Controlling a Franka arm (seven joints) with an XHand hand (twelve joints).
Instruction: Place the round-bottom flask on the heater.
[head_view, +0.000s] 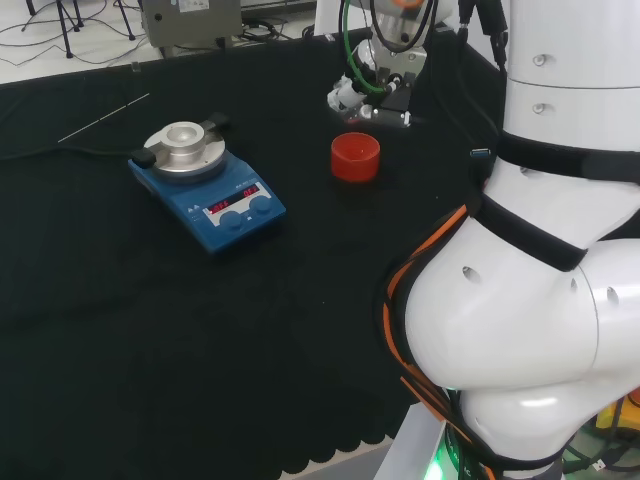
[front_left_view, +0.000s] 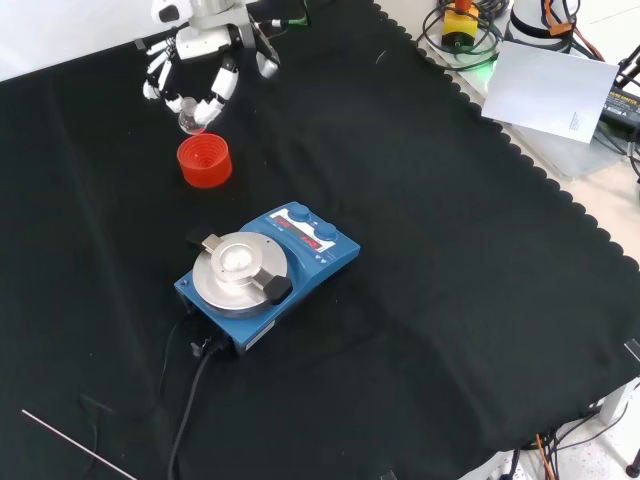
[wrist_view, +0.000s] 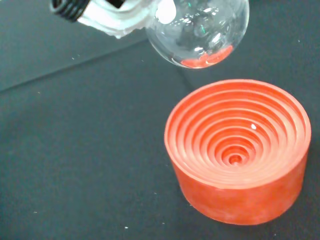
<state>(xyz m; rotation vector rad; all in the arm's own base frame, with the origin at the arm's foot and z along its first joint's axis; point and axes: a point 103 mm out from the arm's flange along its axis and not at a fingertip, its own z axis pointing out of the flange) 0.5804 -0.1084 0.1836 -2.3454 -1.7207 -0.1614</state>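
Bench (front_left_view: 450, 260), draped in black cloth, carries every item shown. Heater (front_left_view: 265, 275): a blue unit with a round metal top plate, standing near the middle of the cloth in the front view, its plate bare. Red ribbed stand (front_left_view: 205, 162): a ring with stepped concentric grooves, empty, standing between the heater and the robot hand in the front view and well apart from the heater. Robot hand (front_left_view: 205, 60): enters from the top of the front view, palm turned down toward the cloth, fingers curled round the round-bottom flask (wrist_view: 197, 32). The flask, of clear glass, hangs in the air just above and slightly beside the stand, touching neither stand nor cloth; in the wrist view its bulb catches a red reflection of the ring below. The task appears to be at the carrying step. To do it well, the flask should probably be kept high enough to clear the stand's rim, moved across to the heater, centred over the plate, and lowered with the bulb downward before the fingers release, since a round base may roll off a flat plate.
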